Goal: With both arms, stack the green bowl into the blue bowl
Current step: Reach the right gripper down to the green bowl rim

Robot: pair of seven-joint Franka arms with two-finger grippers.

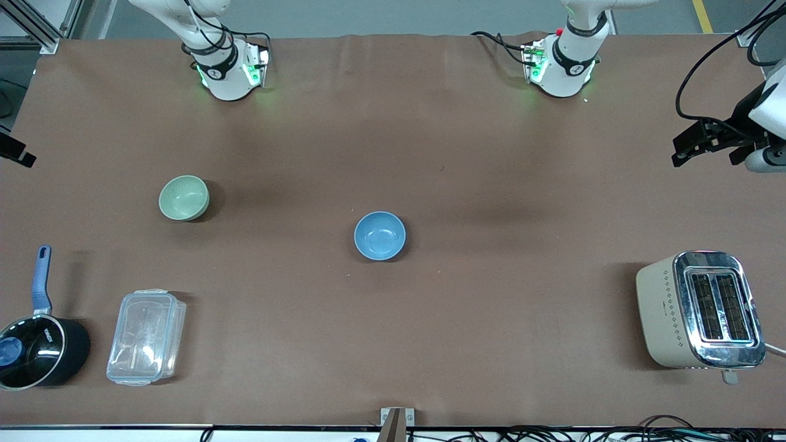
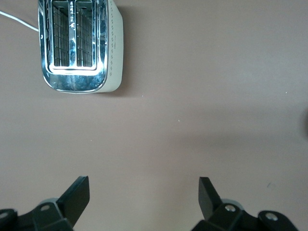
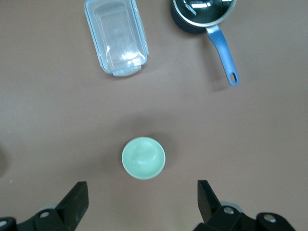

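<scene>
Mint-green bowl [image 1: 183, 197] sits upright on the tabletop [image 1: 393, 153] toward the right arm's end, nothing in it. Nearer the front camera at that same end: black saucepan [image 1: 40, 353] with blue handle, and a clear lidded container [image 1: 146, 337] beside it. Blue bowl [image 1: 379, 235] is upright mid-table, well apart from the green one and a bit nearer the front camera. Toaster [image 1: 700, 310] is at the left arm's end, near the front edge.

Right tool [image 3: 143, 204]: fingers apart, empty, high over the tabletop with the green bowl just ahead of its fingers in the right wrist view. Left tool [image 2: 144, 202]: fingers apart, empty, up over bare tabletop at the left arm's end, toaster in its view. Looks like the right tool is moving toward the green bowl.

Judgement: nothing grasped yet, step in hand is the right arm's pick of the green bowl. Do it well:
- centre one finger inside the rim, one outside, then descend straight
- pinch the wall, not the whole bowl; glaze looks smooth, so expect slip
- lift level and clear of the tabletop before travelling
- release low over the blue bowl, centred, so it nests without tipping
</scene>
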